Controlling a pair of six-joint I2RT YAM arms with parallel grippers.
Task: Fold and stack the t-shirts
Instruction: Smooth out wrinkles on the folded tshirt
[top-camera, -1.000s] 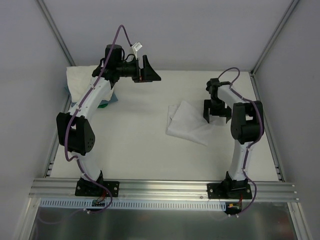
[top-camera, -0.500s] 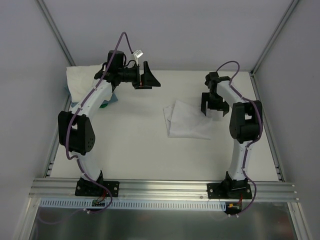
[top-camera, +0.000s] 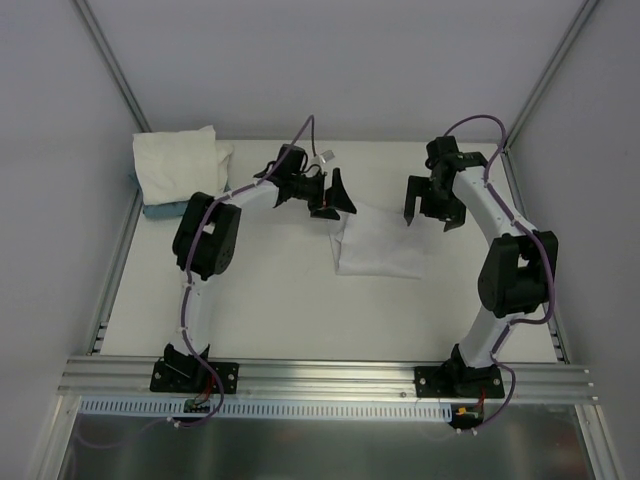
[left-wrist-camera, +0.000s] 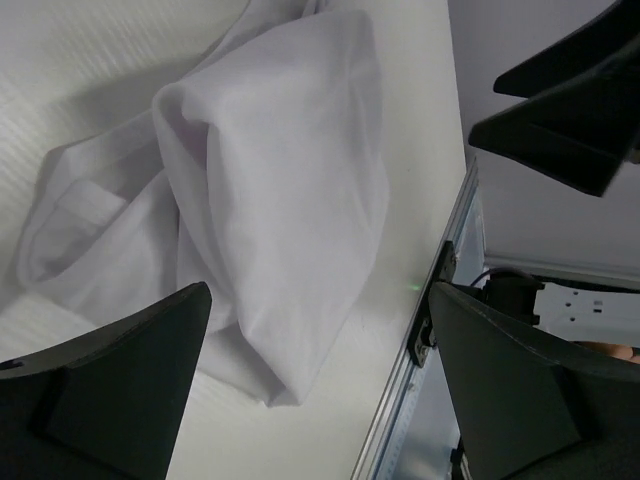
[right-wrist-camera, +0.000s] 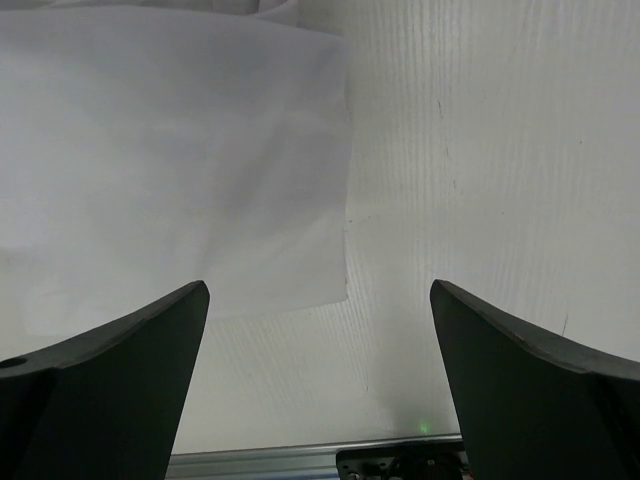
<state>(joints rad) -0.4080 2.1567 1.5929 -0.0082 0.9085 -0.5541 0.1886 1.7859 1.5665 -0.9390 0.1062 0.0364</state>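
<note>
Since a second ago the left arm has shifted a short way toward the middle of the worktop (top-camera: 270, 300), and the right arm has lifted back toward the far edge. A stack of folded t-shirts (top-camera: 175, 160) sits in the far-left corner. One loose t-shirt (top-camera: 378, 250), partly folded with its left side rumpled, lies right of centre. The left end effector (top-camera: 335, 205) hovers spread over the shirt's far-left corner, pinching nothing. The right end effector (top-camera: 431, 218), equally spread and empty, hangs at its far-right edge. A teal-blue flat item (top-camera: 155, 210) shows at the stack's near edge. By my reading, the stack is well begun, and this shirt needs its final folds and a trip to the pile.
</note>
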